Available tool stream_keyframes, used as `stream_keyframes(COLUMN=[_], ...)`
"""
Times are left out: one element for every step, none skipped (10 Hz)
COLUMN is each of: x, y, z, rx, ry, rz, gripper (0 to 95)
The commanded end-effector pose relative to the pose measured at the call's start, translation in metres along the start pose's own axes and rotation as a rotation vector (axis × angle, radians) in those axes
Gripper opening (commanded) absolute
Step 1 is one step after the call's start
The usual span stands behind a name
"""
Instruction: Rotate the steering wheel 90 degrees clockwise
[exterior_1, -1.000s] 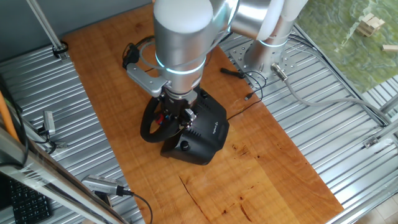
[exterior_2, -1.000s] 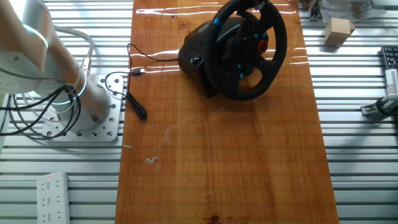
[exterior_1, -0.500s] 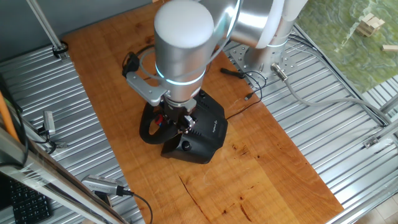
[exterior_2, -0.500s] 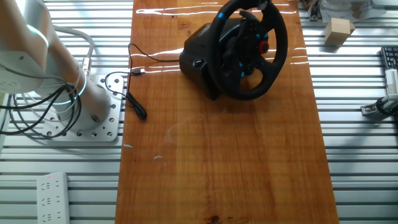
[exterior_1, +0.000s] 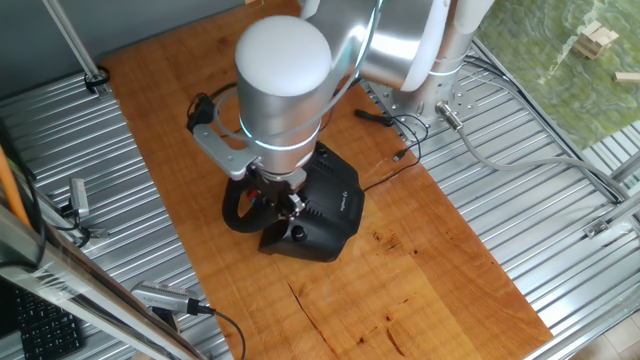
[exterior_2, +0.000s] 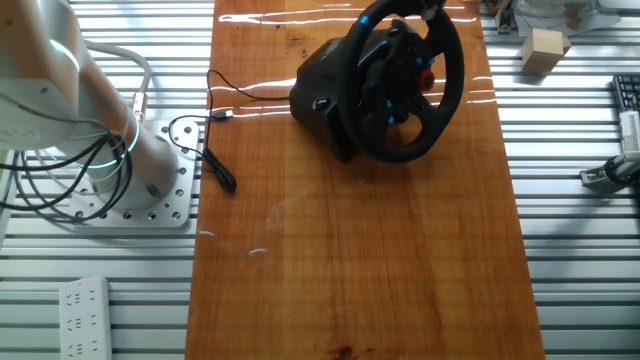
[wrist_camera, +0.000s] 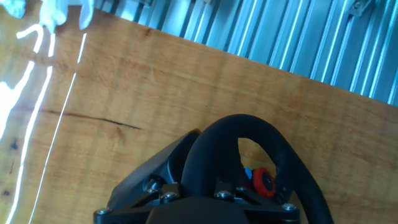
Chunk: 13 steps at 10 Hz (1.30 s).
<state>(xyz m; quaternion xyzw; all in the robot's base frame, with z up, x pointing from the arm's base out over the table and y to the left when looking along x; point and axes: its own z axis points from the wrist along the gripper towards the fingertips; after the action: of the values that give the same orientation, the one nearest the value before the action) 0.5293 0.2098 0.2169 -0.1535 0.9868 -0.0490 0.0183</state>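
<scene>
- In one fixed view, the counter (exterior_1: 150, 130) is a wooden board lying between ribbed metal panels.
- Near its middle stands the steering wheel (exterior_1: 237, 210), tilted on its boxy black base (exterior_1: 325, 215); only the left arc of the rim shows past the arm.
- The silver arm (exterior_1: 285, 90) comes down right over the wheel, and the gripper (exterior_1: 280, 200) is at the top of the rim, with the rim between its fingers; its fingers are mostly hidden, so I cannot tell whether they are spread or closed on anything.
- A thin black cable (exterior_1: 395, 165) runs from the base toward the arm's mount.
- In the other fixed view, the arm's mount plate (exterior_2: 150, 205) sits at the left beside the counter (exterior_2: 350, 270).
- The steering wheel (exterior_2: 440, 100) stands at the far end of the board, face turned to the right, red button (exterior_2: 427, 79) on the hub.
- A small wooden block (exterior_2: 545, 50) lies on the metal to the right.
- In the hand view, the rim (wrist_camera: 214, 143) curves up over the hub, red button (wrist_camera: 263, 180) just inside it.
</scene>
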Motion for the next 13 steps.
stream_keyframes(x=[-0.002, -0.004, -0.005, -0.011, -0.014, -0.015, -0.016, -0.016, -0.017, -0.017, -0.018, -0.018, -0.019], y=[-0.002, -0.003, -0.004, -0.006, -0.007, -0.008, -0.010, -0.011, -0.011, -0.012, -0.013, -0.013, -0.013], z=[0.015, 0.017, 0.019, 0.021, 0.023, 0.026, 0.031, 0.034, 0.036, 0.040, 0.041, 0.043, 0.044], rx=[0.002, 0.007, 0.009, 0.010, 0.012, 0.016, 0.024, 0.030, 0.032, 0.030, 0.032, 0.033, 0.034], ry=[-0.006, -0.004, -0.003, -0.001, 0.002, 0.003, 0.003, 0.003, 0.004, 0.004, 0.005, 0.007, 0.007], rz=[0.016, 0.018, 0.020, 0.023, 0.027, 0.028, 0.023, 0.020, 0.019, 0.022, 0.026, 0.032, 0.034], gripper=[0.0, 0.0, 0.0, 0.0, 0.0, 0.0, 0.0, 0.0, 0.0, 0.0, 0.0, 0.0, 0.0])
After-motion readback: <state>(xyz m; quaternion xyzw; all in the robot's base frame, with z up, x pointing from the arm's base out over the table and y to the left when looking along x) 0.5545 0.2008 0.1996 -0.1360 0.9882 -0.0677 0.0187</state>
